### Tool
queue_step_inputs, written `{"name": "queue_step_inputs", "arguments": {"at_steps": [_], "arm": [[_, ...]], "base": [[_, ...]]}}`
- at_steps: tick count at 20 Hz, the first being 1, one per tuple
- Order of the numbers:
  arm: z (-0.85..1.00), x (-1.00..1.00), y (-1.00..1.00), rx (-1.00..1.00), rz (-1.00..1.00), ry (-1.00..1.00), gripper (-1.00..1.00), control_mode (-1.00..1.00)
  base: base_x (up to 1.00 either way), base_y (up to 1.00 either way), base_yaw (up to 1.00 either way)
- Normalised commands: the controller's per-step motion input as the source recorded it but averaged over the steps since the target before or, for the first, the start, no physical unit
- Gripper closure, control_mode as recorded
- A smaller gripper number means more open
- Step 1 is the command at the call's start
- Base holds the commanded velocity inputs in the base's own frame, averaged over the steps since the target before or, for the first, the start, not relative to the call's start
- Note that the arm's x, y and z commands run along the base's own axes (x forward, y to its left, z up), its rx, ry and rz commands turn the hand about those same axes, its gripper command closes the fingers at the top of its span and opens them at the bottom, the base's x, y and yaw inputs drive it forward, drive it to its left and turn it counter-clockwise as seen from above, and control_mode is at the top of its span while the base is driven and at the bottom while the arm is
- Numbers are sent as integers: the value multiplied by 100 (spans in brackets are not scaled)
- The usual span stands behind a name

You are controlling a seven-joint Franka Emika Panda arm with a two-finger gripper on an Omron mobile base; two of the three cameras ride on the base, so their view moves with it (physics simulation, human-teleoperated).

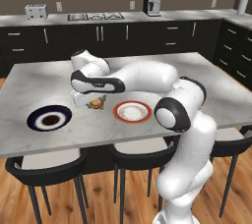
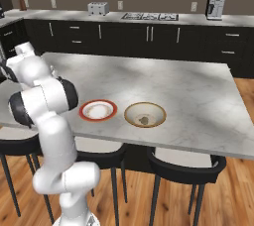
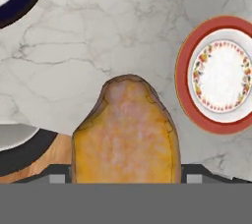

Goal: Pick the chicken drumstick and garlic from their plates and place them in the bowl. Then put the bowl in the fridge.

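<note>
1. The end effector (image 1: 93, 103) pinches the drumstick (image 1: 97, 102) between its fingers, above the worktop (image 1: 206, 85).
2. The drumstick hangs between the navy plate (image 1: 49, 118) and the red-rimmed plate (image 1: 132, 111), nearer the latter.
3. The bowl (image 2: 145, 114) sits just right of the red-rimmed plate.
4. The garlic (image 2: 144, 120) lies inside the bowl.
</note>
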Motion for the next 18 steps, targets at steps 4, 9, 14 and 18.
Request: {"name": "queue_step_inputs", "arguments": {"at_steps": [4,9,14,18], "arm": [[1,-25,-81,15,-1,-3,100,-100],[3,-17,-82,11,-1,-3,100,-100],[4,-6,-85,3,0,0,100,-100],[12,-1,-83,0,0,0,100,-100]], "base": [[0,0,0],[0,0,0],[0,0,0],[0,0,0]]}}
